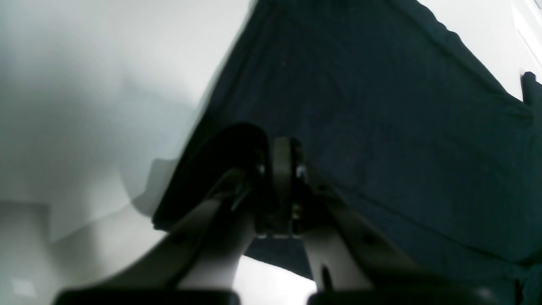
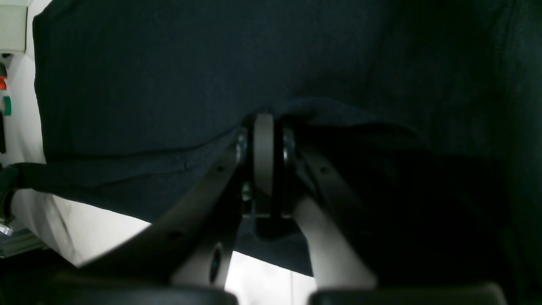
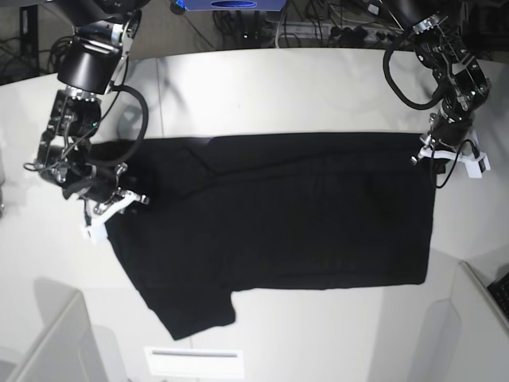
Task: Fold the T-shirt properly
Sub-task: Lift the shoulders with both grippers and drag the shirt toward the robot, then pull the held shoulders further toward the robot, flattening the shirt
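Note:
The black T-shirt [image 3: 302, 215] lies spread on the white table [image 3: 278, 87], plain side up, with one sleeve pointing to the front left. No print shows. My left gripper [image 3: 433, 153] is at the shirt's back right corner. In the left wrist view it [image 1: 281, 148] is shut on the shirt's edge [image 1: 381, 106]. My right gripper [image 3: 111, 213] is at the shirt's left edge. In the right wrist view it [image 2: 264, 127] is shut on a raised fold of the black fabric [image 2: 148, 84].
A white label [image 3: 195, 352] lies at the table's front edge. Grey partitions stand at the front left [image 3: 48, 342] and front right [image 3: 477, 318]. Cables and a blue device [image 3: 231, 4] sit behind the table. Red and green buttons [image 2: 4, 93] show at the right wrist view's left edge.

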{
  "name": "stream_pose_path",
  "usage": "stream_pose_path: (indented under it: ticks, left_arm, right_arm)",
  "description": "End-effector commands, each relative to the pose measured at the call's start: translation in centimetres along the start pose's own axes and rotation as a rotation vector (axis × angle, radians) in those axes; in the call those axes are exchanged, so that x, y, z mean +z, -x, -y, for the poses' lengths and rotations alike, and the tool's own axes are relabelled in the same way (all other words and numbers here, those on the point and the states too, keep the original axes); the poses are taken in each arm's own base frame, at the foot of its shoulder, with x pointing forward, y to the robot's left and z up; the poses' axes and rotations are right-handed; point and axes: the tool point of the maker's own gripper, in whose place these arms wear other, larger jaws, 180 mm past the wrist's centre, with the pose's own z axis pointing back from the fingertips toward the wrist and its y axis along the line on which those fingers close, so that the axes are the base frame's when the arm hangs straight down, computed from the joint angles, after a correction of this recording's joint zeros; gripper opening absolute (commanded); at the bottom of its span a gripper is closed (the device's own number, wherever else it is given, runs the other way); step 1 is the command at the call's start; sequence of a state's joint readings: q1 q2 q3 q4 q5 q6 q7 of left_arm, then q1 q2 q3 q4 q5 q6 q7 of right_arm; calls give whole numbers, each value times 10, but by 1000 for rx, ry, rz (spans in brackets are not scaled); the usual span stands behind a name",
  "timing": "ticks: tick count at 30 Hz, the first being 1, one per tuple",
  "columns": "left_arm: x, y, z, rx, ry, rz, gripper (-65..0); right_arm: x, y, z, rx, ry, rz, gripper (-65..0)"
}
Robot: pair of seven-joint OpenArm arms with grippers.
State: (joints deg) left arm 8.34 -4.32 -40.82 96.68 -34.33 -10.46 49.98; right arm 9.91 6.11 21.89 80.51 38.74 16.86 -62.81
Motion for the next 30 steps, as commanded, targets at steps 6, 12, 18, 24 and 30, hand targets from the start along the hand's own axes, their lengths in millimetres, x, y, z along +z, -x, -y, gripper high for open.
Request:
stream_pose_path:
  ticks: [6,12,18,24,30]
  left_arm:
    - [2,-20,5,-8,19,60,-650]
    - [3,-28,9,-12,28,83,-443]
    - [2,-51,12,-30,34,124,-257]
    - [39,-81,-21,-34,-55,238,-260]
    - [62,-24,-47,-136,-89,101,-260]
  right_arm:
    - [7,-20,-3,11,-10,55,-617]
    - [9,-25,-3,10,-9,87,-369]
    - [32,-44,22,-41,41,263,-405]
    - [91,-35,24,-5,140,404,-402]
    - [101,33,27,-217,215,362,-341]
